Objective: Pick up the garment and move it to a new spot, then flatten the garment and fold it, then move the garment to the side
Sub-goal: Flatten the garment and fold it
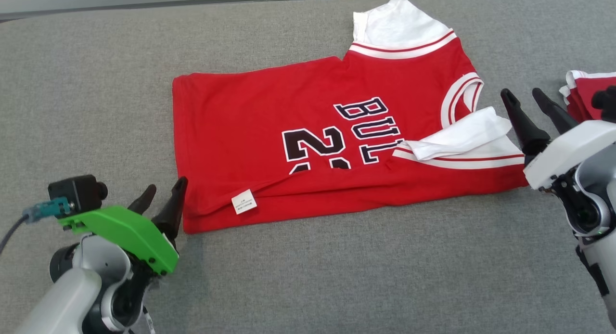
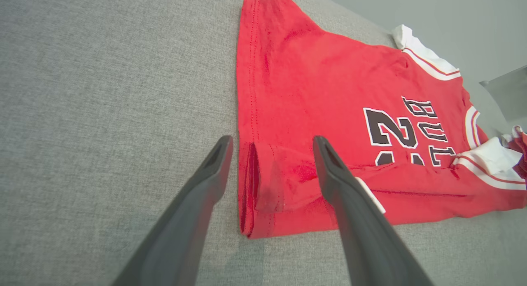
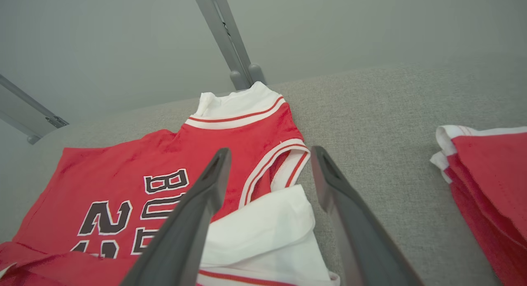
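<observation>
Hovering at the near-left hem corner: left gripper [image 1: 167, 184], green bracket, two dark tapered fingers spread wide, holding nothing. In its wrist view the doubled hem corner lies between the fingers, not pinched.

Surface [image 1: 337, 286]: grey woven cloth, coarse weave, rounded far corner.

Jersey [image 1: 269, 117]: red knit, lying flat mid-surface, hem toward the left, neck toward the right. The near long edge is folded up over the front, and the fold cuts off the black, white-outlined numerals and the letters "BUL". Stitched hem.

Label [image 1: 244, 201]: small, white, squarish, on the folded flap near the hem.

Near sleeve [image 1: 462, 132]: white with a red-striped band, folded in over the chest; a white-and-red ribbed collar [image 1: 459, 96] curves beside it.

Right gripper [image 1: 523, 92]: pale housing, dark fingers well apart, empty, just beside the near sleeve.

Pile [image 1: 584, 100]: folded red-and-white cloth, far right, apart from the jersey.

Far sleeve [image 1: 394, 23]: white, spread flat at the far edge.

Rails [image 3: 224, 26]: grey metal, beyond the surface.
</observation>
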